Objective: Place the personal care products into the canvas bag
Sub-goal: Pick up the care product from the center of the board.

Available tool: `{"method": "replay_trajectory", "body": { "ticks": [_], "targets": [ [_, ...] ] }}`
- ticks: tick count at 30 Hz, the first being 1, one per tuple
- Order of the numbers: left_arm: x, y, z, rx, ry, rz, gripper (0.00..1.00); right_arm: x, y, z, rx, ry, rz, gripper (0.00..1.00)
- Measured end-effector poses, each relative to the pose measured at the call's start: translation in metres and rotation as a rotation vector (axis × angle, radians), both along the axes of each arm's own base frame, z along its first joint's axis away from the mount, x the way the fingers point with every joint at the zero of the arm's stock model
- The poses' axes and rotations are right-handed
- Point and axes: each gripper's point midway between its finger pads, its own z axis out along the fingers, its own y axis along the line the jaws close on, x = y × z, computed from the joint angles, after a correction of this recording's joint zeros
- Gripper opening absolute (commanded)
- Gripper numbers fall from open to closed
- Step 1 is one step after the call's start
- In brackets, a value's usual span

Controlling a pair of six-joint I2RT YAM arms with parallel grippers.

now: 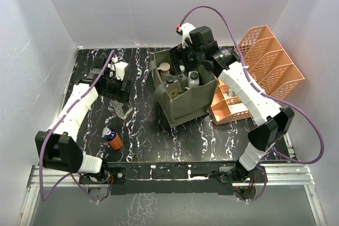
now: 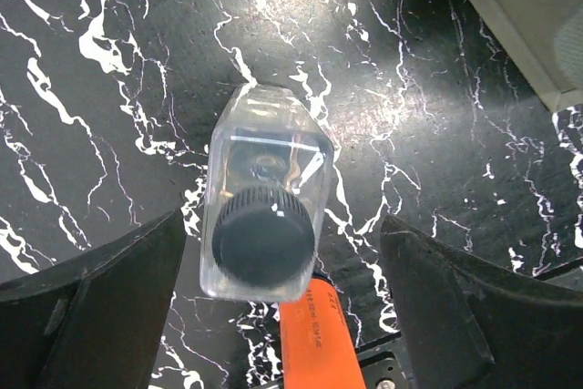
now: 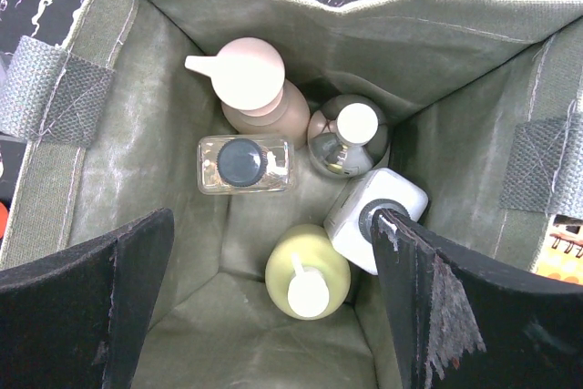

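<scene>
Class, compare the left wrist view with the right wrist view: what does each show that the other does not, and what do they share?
Left wrist only: a clear bottle with black cap and an orange bottle, both on the table. Right wrist only: the canvas bag interior, holding five bottles. Both: an open gripper, the left gripper or right gripper, plus the marbled table.
</scene>
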Motion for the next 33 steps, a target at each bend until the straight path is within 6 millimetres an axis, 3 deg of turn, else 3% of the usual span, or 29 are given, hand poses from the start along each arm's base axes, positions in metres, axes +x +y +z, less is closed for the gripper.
{"method": "replay_trajectory", "body": {
  "ticks": [4,12,17,20,25,30,33],
  "targets": [
    [0.005,-0.001,-0.017,0.003,0.041,-0.009,0.61,0.0,0.0,0.0,0.0,-0.001,0.0,0.93],
    [0.01,-0.002,-0.026,0.005,0.043,-0.043,0.0,0.001,-0.001,0.001,-0.005,-0.006,-0.002,0.93],
    [0.014,-0.002,-0.011,0.013,0.023,-0.061,0.0,0.002,-0.002,0.002,-0.009,-0.014,-0.004,0.92],
    [0.028,-0.005,0.025,0.003,-0.066,-0.089,0.0,0.003,-0.001,0.001,-0.011,-0.017,-0.002,0.92],
    [0.053,-0.019,0.127,-0.068,-0.34,-0.14,0.0,0.002,-0.002,-0.004,-0.027,-0.029,0.017,0.92],
    [0.048,-0.036,0.224,-0.173,-0.553,-0.194,0.0,0.001,-0.009,0.002,-0.043,-0.072,0.017,0.92],
    [0.035,-0.048,0.267,-0.243,-0.643,-0.242,0.0,-0.001,-0.013,0.013,-0.041,-0.108,0.011,0.92]
  ]
}}
